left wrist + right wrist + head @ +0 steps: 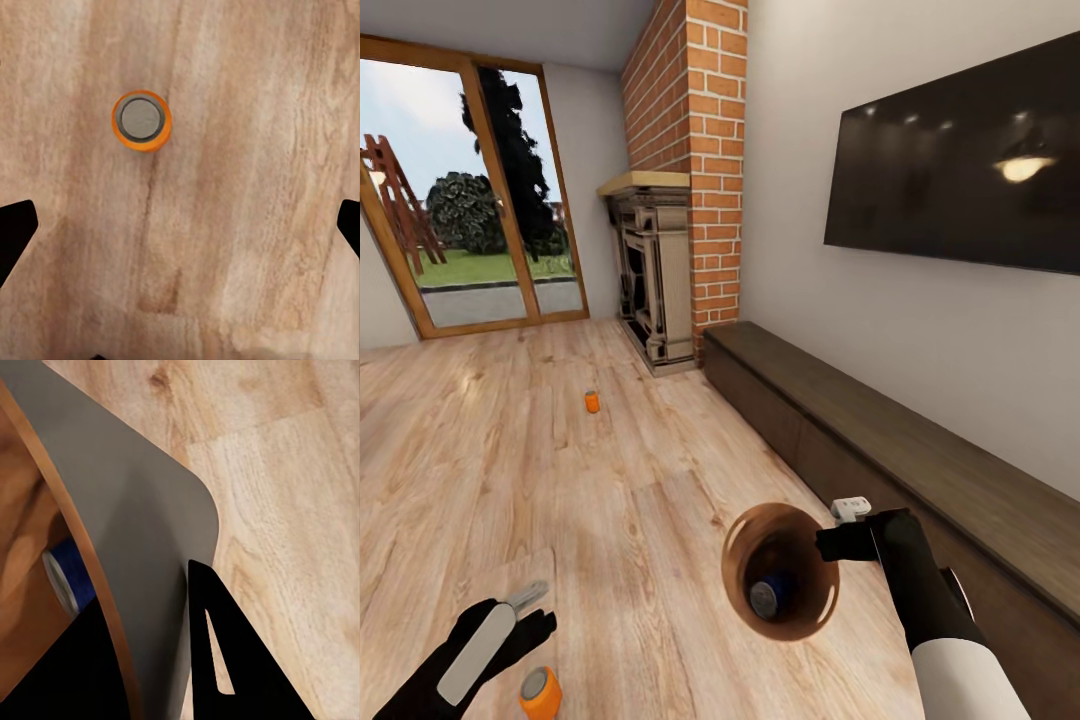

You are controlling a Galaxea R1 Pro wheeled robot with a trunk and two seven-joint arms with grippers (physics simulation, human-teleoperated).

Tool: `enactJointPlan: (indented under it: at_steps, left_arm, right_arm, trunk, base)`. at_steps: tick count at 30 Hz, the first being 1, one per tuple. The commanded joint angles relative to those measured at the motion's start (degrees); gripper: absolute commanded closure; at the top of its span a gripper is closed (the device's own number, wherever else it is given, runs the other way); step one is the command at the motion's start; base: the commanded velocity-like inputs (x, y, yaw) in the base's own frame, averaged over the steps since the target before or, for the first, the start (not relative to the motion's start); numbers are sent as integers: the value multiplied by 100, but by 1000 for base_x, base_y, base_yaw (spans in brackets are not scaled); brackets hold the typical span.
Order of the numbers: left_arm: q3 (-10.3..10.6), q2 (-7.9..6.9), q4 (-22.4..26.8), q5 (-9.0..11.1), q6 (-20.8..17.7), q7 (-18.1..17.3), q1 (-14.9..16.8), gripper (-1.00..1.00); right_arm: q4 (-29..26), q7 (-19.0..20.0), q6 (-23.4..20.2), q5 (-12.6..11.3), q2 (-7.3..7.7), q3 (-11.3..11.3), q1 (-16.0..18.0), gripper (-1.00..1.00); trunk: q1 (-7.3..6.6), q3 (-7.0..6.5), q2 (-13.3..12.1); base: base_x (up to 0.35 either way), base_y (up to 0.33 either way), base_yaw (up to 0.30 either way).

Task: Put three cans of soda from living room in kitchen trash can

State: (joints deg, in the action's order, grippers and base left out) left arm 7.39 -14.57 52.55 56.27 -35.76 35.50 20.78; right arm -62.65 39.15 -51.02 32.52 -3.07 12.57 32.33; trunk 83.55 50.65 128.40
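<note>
Pale wood planks make up the living-room floor (510, 470), and at the left the black left gripper (180, 225) hangs over it with its fingers spread wide and nothing between them. Directly below stands a bright orange soda can with a grey-white top (141, 121), upright, a little off the line between the fingers — the head view shows it just beside the gripper's tip. A second small orange soda can (592, 402) stands farther out in the middle of the floor, near the red brick fireplace with its carved grey mantel (660, 270).

To the right, the right gripper (838, 542) holds the grey, copper-brown-lined round trash can (740, 560) by its rim, fingers clamped over the wall, the bin tipped so its mouth faces the camera. The blue soda can (770, 592) already lies inside.

The step in hand looks like picking up the near orange can. The next move calls for centring the left fingers over it, lowering, and closing. The floor around that can is open on all sides; on the right, the long low dark-wood cabinet (920, 450) runs close beside the right arm — little room there.
</note>
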Motion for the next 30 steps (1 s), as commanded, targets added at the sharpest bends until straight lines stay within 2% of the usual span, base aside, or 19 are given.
enactJointPlan:
  at_steps: [1, 5, 8, 14, 20, 23, 27, 30]
  left_arm:
    - [-3, -2, -13, -48, 10, -19, -2, -100]
    - [-13, -2, -41, -317, 21, -53, -7, -100]
    - [-56, 4, -191, -404, 7, -35, -8, -100]
    - [-81, 22, -365, -408, -21, -43, 21, -100]
    - [-52, 38, -878, -450, 28, -304, 171, -100]
    - [-40, 60, -943, -456, 32, -367, 197, -100]
    - [-32, 73, -958, -446, 30, -380, 280, -100]
    - [-40, 33, -535, -432, -104, -350, 333, -100]
  right_arm:
    - [-2, 14, -31, -105, -1, 0, 2, 100]
    - [-2, 14, -31, -105, -1, 0, 0, 100]
    - [-2, 14, -31, -105, -1, 0, -2, 100]
    - [-2, 14, -31, -105, 3, 0, -4, 100]
    - [-10, 14, -31, -105, 0, 0, -3, 100]
    - [-10, 14, -31, -105, 3, 0, -4, 100]
    - [-15, 14, -31, -105, 3, 0, -2, 100]
    - [-21, 14, -31, -105, 7, 0, -2, 100]
  trunk:
    - [0, -1, 0]
    - [0, -1, 0]
    - [0, -1, 0]
    - [0, -1, 0]
    - [131, 107, 241]
    - [197, 161, 361]
    - [285, 233, 522]
    - [351, 286, 642]
  base:
    - [25, 21, 0]
    - [117, 121, 0]
    - [188, 171, 0]
    - [45, 41, 0]
    - [5, 5, 0]
    - [0, 0, 0]
    - [0, 0, 0]
    - [0, 0, 0]
